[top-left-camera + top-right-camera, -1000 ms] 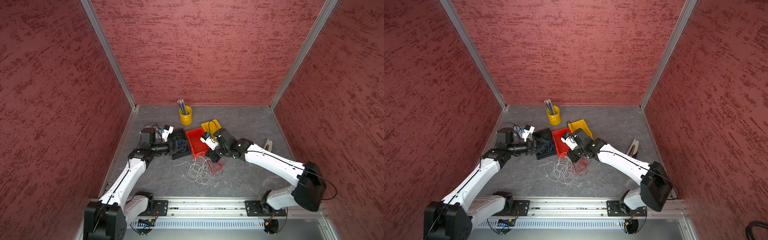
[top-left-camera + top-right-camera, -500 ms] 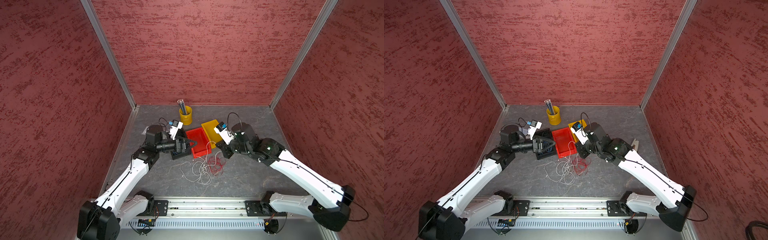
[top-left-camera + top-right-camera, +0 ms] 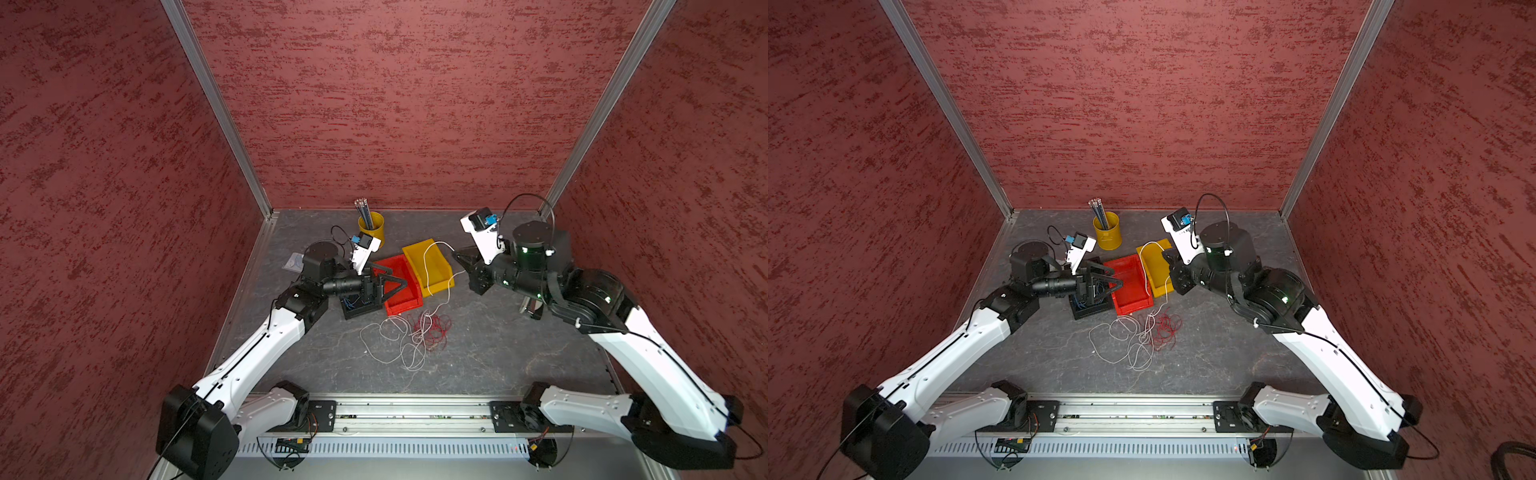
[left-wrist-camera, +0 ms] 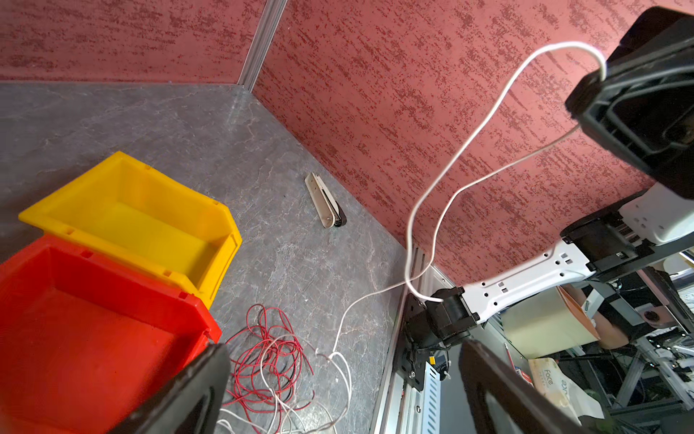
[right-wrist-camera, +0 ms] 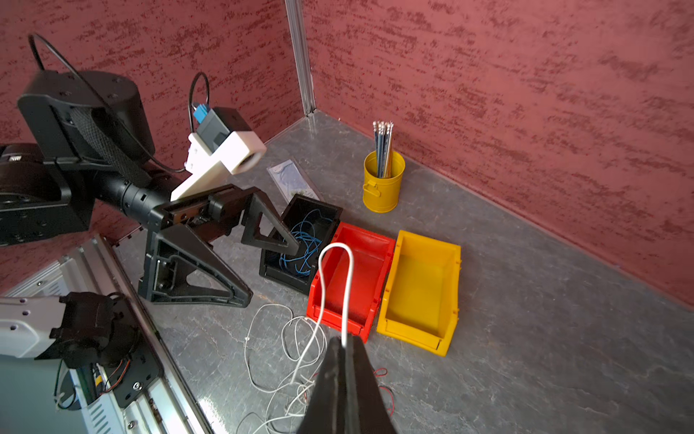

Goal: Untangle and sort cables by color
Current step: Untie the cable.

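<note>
1. The right fingers point(image 5: 343, 375) are pinched shut on a white cable point(image 5: 335, 245) and hold it in the air over the right side of the bins. Its length runs down to the tangle point(image 3: 415, 336) of white and red cables on the surface point(image 3: 498, 345), just near of the bins. If that strand is looped through the heap, more pull probably drags red cables point(image 4: 263, 338) along instead of freeing one wire.
2. The grip sits close to a bend in a very thin wire, so a sharp tug may slide it out of the fingers.
3. In both top views the hanging strand passes over the yellow bin point(image 5: 420, 285). Tension could catch the rim and shift or tip that light bin, or the red bin point(image 5: 371, 263) just beside it on the left.
4. The left fingers point(image 4: 206, 372) stand wide and hold nothing, hovering over the black bin point(image 5: 285, 280) and the red bin's left edge. Nothing pins the tangle down. Lowered carelessly, they could snag the blue cables point(image 5: 304, 244) lying in the black bin.
5. The red and yellow bins are both empty, so a loose release may drop the white wire into the wrong one.
</note>
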`<state>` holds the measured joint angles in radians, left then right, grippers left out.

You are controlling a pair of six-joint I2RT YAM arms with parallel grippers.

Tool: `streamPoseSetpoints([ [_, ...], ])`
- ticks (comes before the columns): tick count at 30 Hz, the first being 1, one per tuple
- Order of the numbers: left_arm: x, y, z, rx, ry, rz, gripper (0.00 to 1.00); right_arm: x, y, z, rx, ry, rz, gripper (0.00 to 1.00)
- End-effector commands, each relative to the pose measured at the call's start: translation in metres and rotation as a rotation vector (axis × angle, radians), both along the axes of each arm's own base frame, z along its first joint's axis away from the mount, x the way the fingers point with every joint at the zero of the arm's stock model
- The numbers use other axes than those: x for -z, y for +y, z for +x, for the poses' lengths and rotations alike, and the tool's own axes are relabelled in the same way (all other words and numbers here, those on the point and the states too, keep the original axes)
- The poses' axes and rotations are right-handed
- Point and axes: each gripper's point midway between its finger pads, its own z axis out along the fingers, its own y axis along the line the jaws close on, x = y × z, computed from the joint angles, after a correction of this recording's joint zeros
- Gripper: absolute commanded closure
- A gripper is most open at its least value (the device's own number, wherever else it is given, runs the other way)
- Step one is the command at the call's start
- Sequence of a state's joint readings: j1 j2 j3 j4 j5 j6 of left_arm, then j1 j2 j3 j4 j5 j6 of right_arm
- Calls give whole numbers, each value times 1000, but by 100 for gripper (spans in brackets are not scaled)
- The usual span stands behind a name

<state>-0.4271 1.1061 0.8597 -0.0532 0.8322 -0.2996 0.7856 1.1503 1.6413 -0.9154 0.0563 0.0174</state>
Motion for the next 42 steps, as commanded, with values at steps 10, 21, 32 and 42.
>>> streamPoseSetpoints([
  [10, -16, -42, -10, 117, -205, 29, 0, -79, -17, 11, 55, -103, 128, 100],
  [21, -3, -108, 4, 183, -381, 78, 0, -84, -3, 11, 10, -41, 244, 100],
  [32, 43, -155, 19, 241, -345, 207, 27, -90, -12, 10, 42, -34, 280, 100],
  [42, 124, -155, 29, 229, -213, 343, 53, -120, -66, 22, 254, -142, 258, 100],
])
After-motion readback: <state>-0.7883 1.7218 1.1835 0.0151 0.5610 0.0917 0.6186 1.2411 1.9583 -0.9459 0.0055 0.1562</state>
